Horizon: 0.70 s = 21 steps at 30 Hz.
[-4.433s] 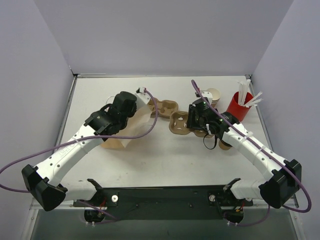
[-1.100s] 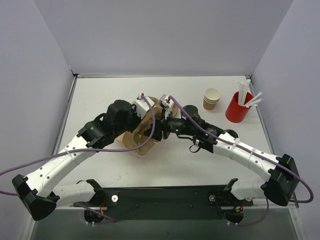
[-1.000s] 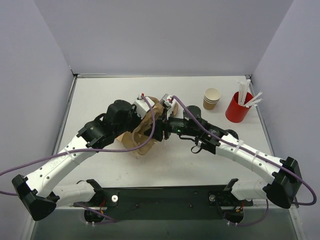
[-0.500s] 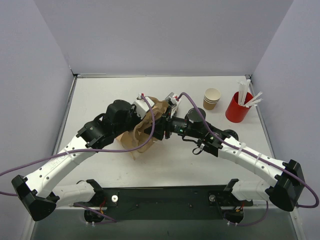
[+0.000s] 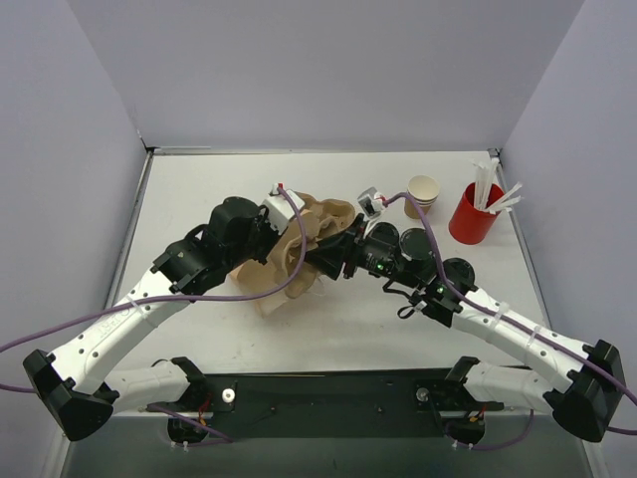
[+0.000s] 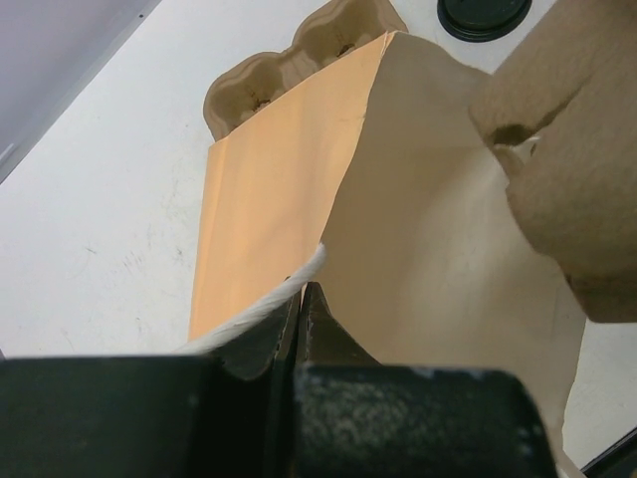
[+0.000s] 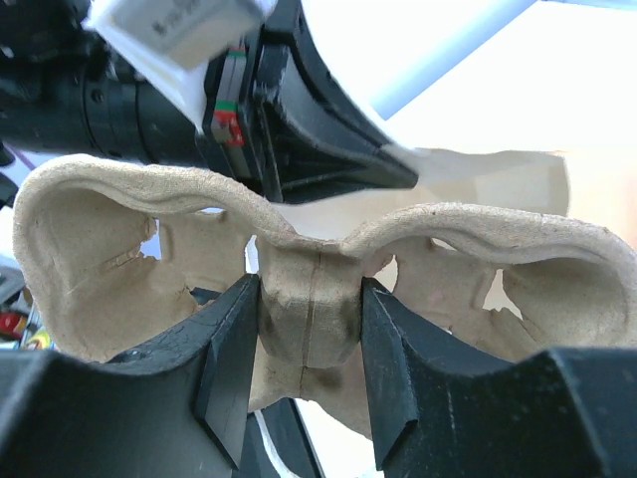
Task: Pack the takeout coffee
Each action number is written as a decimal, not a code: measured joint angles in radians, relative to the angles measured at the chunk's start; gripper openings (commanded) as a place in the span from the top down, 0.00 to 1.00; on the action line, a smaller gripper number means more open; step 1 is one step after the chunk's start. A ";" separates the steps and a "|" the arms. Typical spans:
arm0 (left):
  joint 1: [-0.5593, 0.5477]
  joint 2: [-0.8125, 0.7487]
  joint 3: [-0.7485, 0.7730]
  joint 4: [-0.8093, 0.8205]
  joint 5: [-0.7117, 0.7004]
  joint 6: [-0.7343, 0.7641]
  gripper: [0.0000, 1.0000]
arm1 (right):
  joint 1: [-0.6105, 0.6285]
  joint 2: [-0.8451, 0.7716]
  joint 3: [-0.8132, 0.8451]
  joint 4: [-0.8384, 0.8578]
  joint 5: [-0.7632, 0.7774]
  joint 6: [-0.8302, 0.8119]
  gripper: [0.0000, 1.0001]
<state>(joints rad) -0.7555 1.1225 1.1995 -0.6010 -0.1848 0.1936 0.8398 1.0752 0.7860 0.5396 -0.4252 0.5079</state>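
Right gripper [image 7: 304, 344] clamped on the centre ridge of the pulp carrier [image 7: 100, 249], carrier held at the mouth of the paper bag [image 6: 418, 229]. Left gripper [image 6: 301, 319] pinched tight on the bag rim by the white cord handle [image 6: 284, 289], bag near worktop centre. Second carrier [image 6: 299, 55] lies beyond the bag. Stack of paper cups [image 5: 423, 191] stands toward the far right corner, just beside the red cup [image 5: 473, 214] with straws, well apart from both grippers. Likely light, thin-walled, dents easily; open top. Best taken across the sidewall just under the rolled rim, gentle squeeze, kept upright.
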 measured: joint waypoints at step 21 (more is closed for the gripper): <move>0.032 -0.001 0.000 -0.001 0.041 -0.037 1.00 | 0.017 0.146 0.032 0.100 0.025 0.017 0.72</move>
<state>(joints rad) -0.7231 1.1217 1.1992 -0.6018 -0.1436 0.1566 0.8566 1.2217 0.8177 0.6399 -0.4004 0.5247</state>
